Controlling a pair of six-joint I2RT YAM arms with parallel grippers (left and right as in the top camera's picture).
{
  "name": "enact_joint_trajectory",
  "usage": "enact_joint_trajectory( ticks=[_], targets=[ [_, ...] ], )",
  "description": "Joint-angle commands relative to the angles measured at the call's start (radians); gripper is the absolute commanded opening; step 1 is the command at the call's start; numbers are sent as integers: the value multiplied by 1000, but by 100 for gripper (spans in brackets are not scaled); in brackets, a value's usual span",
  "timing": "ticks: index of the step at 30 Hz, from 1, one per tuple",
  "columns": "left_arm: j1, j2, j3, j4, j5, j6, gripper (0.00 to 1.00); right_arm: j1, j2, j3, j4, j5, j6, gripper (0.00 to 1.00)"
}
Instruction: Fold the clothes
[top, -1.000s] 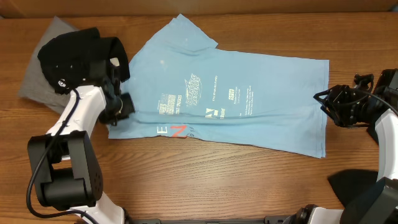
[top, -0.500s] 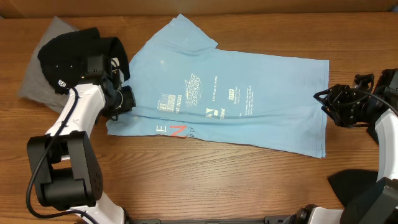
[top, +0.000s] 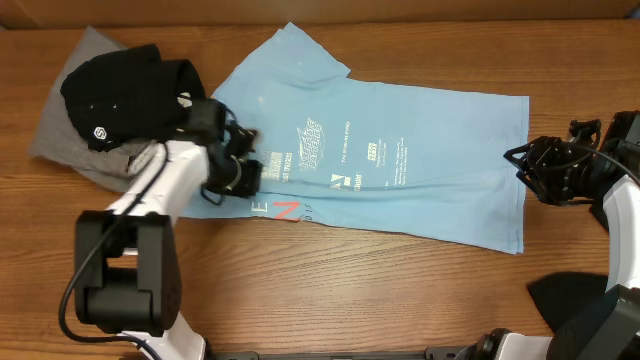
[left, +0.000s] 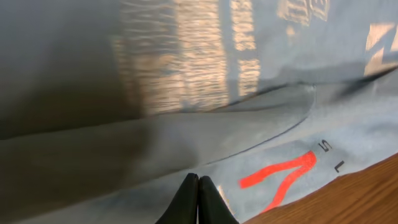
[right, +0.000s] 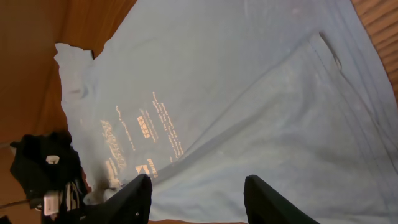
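Observation:
The light blue T-shirt (top: 400, 170) lies spread on the wooden table, its printed text facing up. My left gripper (top: 248, 175) is over the shirt's left part, beside the red lettering (top: 287, 210). In the left wrist view its jaws (left: 199, 186) are pressed together above the blue fabric (left: 261, 143). My right gripper (top: 520, 165) hovers at the shirt's right hem, jaws apart. The right wrist view shows it (right: 202, 199) open above the blue cloth (right: 236, 81), holding nothing.
A black T-shirt (top: 125, 90) lies bunched on a grey one (top: 55, 130) at the back left, touching the blue shirt's sleeve. A dark object (top: 570, 295) sits at the front right edge. Bare wood (top: 350, 290) runs along the front.
My left gripper has moved right from the shirt's left edge onto the printed area. The right arm has stayed in place.

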Motion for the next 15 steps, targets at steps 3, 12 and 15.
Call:
enact_joint_trajectory(
  ticks=[3, 12, 15],
  targets=[
    [-36, -18, -53, 92, -86, -10, 7, 5, -13, 23, 2, -2, -3, 52],
    [-25, -18, -33, 319, -81, -176, 13, 5, -13, 23, 21, -2, -3, 52],
    [-17, -18, 47, 305, -13, -214, 11, 5, -13, 23, 14, -2, -3, 52]
  ],
)
